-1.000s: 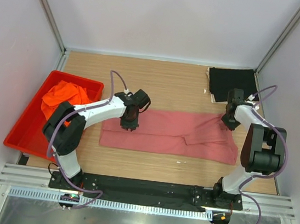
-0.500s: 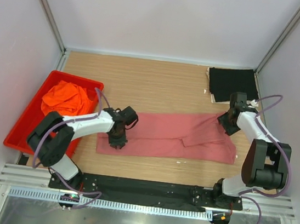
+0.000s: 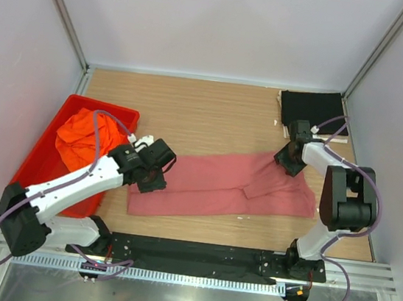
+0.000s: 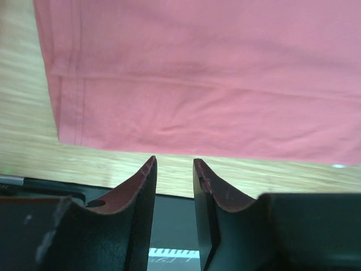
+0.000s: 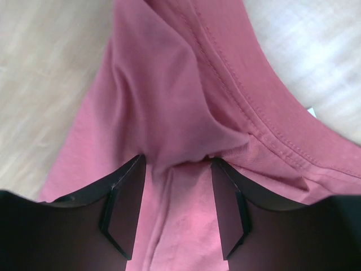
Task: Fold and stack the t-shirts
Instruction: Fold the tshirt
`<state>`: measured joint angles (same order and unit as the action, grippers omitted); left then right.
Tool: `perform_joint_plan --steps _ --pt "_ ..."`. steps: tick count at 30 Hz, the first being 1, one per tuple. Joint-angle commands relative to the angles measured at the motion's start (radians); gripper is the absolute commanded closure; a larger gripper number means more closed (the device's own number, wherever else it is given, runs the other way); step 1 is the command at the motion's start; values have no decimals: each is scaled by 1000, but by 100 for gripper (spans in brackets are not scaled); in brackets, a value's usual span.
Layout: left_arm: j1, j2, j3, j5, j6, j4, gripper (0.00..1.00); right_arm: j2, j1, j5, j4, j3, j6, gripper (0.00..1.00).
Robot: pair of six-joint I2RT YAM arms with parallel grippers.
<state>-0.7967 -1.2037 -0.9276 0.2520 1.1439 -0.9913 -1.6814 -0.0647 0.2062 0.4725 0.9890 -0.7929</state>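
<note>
The dusty rose-red t-shirt [image 3: 212, 185] lies as a long band across the table, its left end slanting toward the near edge. My left gripper [image 3: 151, 179] hovers over that left end; in the left wrist view it [image 4: 174, 166] is open and empty, just short of the shirt's hem [image 4: 214, 84]. My right gripper [image 3: 286, 160] sits on the shirt's far right corner; its jaws [image 5: 177, 169] stand open astride a bunched fold of the cloth [image 5: 169, 84]. The orange t-shirt [image 3: 77, 134] is crumpled in the tray. The black t-shirt [image 3: 312, 112] lies folded at the back right.
The red plastic tray [image 3: 30, 165] stands at the left edge of the table. The black arm-base rail [image 3: 195, 254] runs along the near edge. A small white scrap [image 3: 241, 216] lies just in front of the rose-red shirt. White walls close in all round.
The left arm dragged the shirt's left end toward the near edge, then its jaws parted. The right gripper shifted left with the shirt's corner and opened. The shirt now lies slanted.
</note>
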Motion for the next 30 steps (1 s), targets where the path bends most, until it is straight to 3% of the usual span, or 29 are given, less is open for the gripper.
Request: perform_joint_plan --steps 1,8,13,18,25,30 --pt "-1 41 -102 137 -2 -107 66 -61 -17 -10 -95 83 89 44" --pt "8 9 -200 256 -59 -144 61 -243 -158 -21 -133 264 130 44" --pt "36 -14 -217 257 -99 -126 58 -432 -263 -31 -146 439 178 44" --pt "57 -46 -200 236 -168 -44 55 -555 -280 -71 -176 637 250 44" --pt "76 -134 -186 198 -214 32 55 -765 -280 -157 -146 1041 386 43" --pt "83 -210 -160 118 -234 131 55 -893 -253 2 46 1378 451 43"
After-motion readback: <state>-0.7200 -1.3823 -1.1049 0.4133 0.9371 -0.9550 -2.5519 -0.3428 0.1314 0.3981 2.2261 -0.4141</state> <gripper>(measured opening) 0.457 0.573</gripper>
